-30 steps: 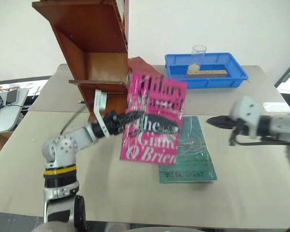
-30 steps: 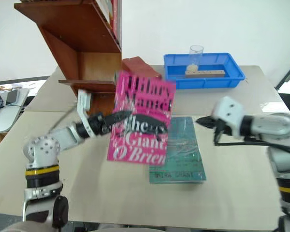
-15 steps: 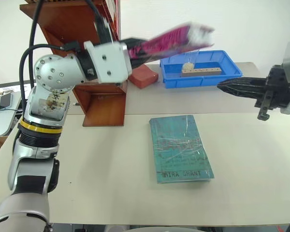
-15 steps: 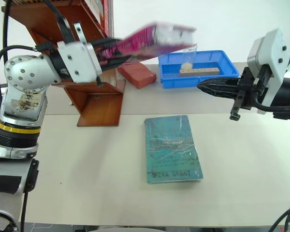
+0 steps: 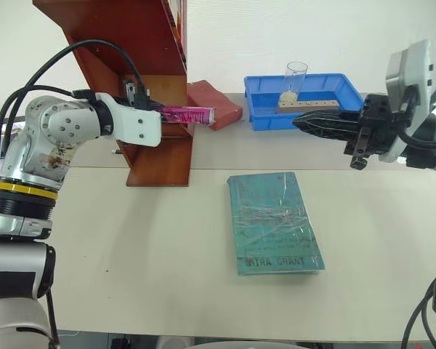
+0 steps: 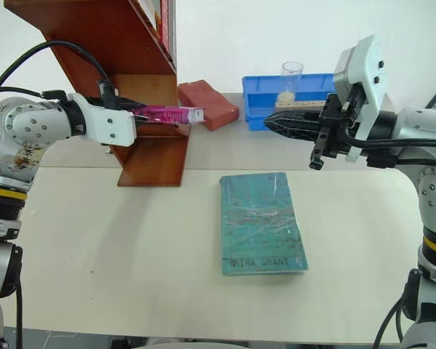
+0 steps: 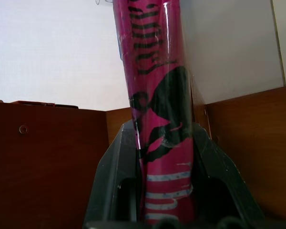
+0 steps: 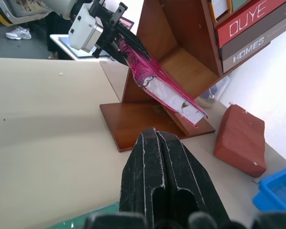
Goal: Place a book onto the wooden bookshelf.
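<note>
Since a second ago the book (image 5: pixel 187 114) has gone from hanging upright with its cover facing the camera above the table to lying nearly flat and edge-on, swung over to the wooden bookshelf (image 5: pixel 134 43), while the right arm has come up and in from the table's right side. The pink paperback now sits level with the lower shelf board, its spine end clamped in the left gripper (image 5: pixel 162 113) and its free end sticking out past the shelf's front edge toward the red-brown brick-like block (image 5: pixel 215 102); whether its underside already rests on the board cannot be told. In the left wrist view the two black fingers (image 7: pixel 115 176) press against both faces of the pink cover, so that hand is closed tight on the book. The right gripper (image 6: pixel 270 122) is held in the air in front of the blue plastic tray (image 5: pixel 346 109), pointing toward the shelf, its fingers pressed together with nothing between them, as the right wrist view also shows. Upright books stand on the shelf above. On the table (image 5: pixel 131 276) the teal-green book (image 5: pixel 275 222) lies flat, well apart from both grippers. A clear cup (image 5: pixel 295 80) and a wooden block (image 5: pixel 309 106) sit in the tray.
</note>
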Controlling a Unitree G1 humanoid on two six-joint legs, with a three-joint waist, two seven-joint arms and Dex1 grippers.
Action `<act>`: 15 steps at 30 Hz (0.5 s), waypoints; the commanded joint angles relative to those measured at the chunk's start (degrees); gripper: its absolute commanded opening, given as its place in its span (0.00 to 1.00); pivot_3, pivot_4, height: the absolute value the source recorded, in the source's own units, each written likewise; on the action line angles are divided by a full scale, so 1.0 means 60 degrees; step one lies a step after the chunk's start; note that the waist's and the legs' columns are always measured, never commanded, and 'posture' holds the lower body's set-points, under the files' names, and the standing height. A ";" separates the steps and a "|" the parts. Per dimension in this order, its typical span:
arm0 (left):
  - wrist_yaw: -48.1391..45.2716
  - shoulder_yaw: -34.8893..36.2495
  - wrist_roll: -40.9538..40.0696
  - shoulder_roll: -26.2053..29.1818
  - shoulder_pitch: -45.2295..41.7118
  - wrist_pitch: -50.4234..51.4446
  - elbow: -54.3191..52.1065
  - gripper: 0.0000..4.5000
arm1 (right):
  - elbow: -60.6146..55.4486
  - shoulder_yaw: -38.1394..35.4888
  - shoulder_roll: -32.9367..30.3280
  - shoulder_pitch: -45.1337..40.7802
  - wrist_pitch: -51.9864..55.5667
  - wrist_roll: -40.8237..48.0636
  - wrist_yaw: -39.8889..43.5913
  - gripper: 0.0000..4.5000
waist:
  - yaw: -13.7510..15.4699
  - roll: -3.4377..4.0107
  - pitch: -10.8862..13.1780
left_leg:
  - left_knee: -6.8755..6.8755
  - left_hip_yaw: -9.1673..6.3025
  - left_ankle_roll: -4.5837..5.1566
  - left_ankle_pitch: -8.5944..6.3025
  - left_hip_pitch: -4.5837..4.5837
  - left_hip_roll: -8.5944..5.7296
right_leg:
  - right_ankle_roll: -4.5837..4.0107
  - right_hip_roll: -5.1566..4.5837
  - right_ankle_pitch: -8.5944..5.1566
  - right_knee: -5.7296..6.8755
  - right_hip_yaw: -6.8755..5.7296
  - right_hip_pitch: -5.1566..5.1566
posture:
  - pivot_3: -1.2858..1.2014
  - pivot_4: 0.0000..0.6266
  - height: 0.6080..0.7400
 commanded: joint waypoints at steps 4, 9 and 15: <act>-0.0410 0.0351 -0.0159 0.0244 0.0366 0.1124 -0.0599 0.56 | 0.0020 -0.0131 -0.0005 -0.0234 -0.0426 -0.0081 0.0032 0.00 | -0.0044 0.0011 -0.0008 | -0.0013 -0.0001 0.0006 0.0003 0.0017 0.0003 | 0.0003 0.0004 -0.0002 0.0011 -0.0002 -0.0003 | 0.52 0.24 0.31; -0.0762 0.0581 -0.0398 0.0398 0.0677 0.1476 -0.1301 0.99 | 0.0072 -0.0143 -0.0041 -0.0117 -0.0574 -0.0157 0.0113 0.00 | -0.0051 0.0017 -0.0011 | -0.0015 0.0001 0.0007 0.0004 0.0028 0.0005 | 0.0003 0.0006 -0.0002 0.0027 -0.0003 -0.0011 | 0.52 0.24 0.31; -0.1767 0.1715 -0.1885 0.1139 0.0717 0.2951 -0.2417 0.99 | 0.0323 -0.0108 -0.0140 -0.0105 -0.0799 -0.0394 0.0360 0.00 | -0.0040 0.0000 -0.0005 | -0.0011 0.0004 0.0008 0.0005 0.0018 0.0013 | 0.0001 0.0011 -0.0001 0.0020 -0.0006 -0.0014 | 0.52 0.24 0.31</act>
